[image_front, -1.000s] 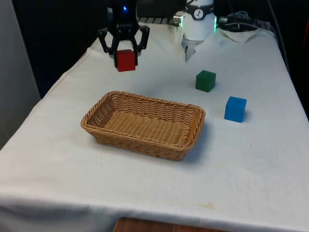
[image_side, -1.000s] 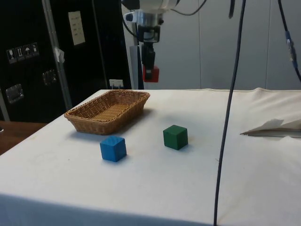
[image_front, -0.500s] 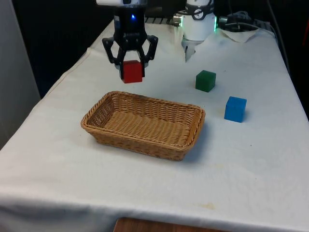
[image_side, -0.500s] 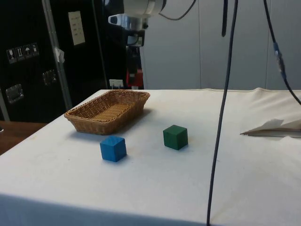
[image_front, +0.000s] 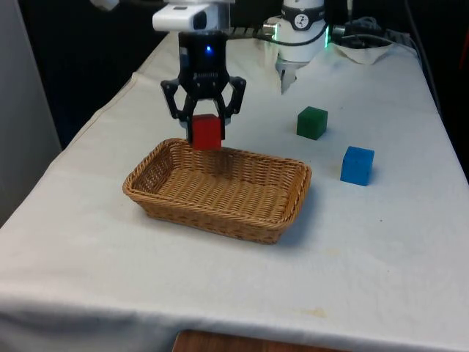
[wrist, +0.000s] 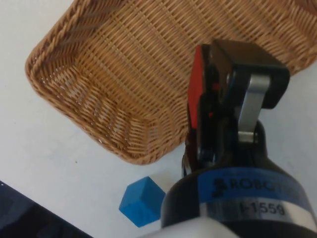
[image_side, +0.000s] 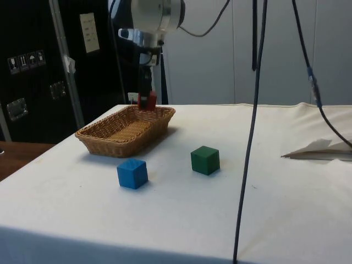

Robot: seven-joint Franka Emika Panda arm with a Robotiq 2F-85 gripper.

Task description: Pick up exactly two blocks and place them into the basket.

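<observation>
The black two-finger hand (image_front: 205,126) is clamped on a small red cube block (image_front: 207,132), held in the air above the far rim of the shallow oblong woven wicker basket (image_front: 220,220). On the white-clothed worktop (image_front: 352,249), a green cube block (image_front: 312,122) and a blue cube block (image_front: 357,165) sit apart, towards the front view's right of the basket.

Tool (image_front: 206,126) downward, fingers clamped, arm lowered

Lighting: even, bright, overhead.
Soft shadow beside woven wicker basket (image_front: 220,192) on white tablecloth (image_front: 220,286); background curtains dark.
</observation>
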